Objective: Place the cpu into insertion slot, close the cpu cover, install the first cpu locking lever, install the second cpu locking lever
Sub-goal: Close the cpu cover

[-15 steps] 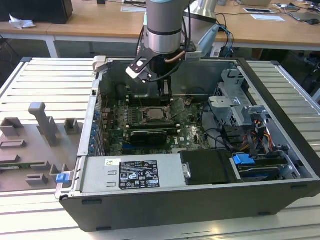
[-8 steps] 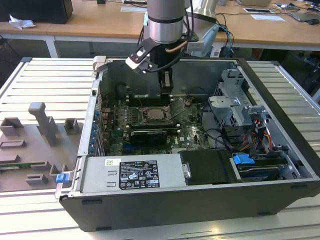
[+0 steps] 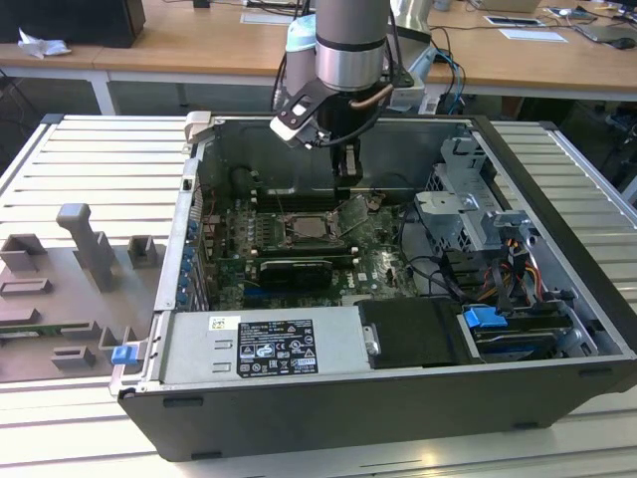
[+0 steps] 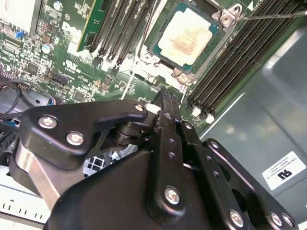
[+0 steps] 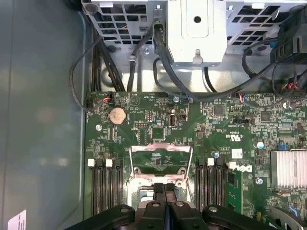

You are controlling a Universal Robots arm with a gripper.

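The small, flat, square cpu with a pale silvery top [image 4: 188,36] sits in the silver-rimmed square insertion slot [image 4: 224,20] on the green board. The thin silvery cpu cover frame [image 5: 160,149] stands hinged open. The black gripper [image 5: 164,187] hangs just beside its edge, jaws together.

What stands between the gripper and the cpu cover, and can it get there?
Probably yes. The gripper hangs close by the open cpu cover, and I see nothing between them. The memory slots lie to both sides of it, apart from the path.
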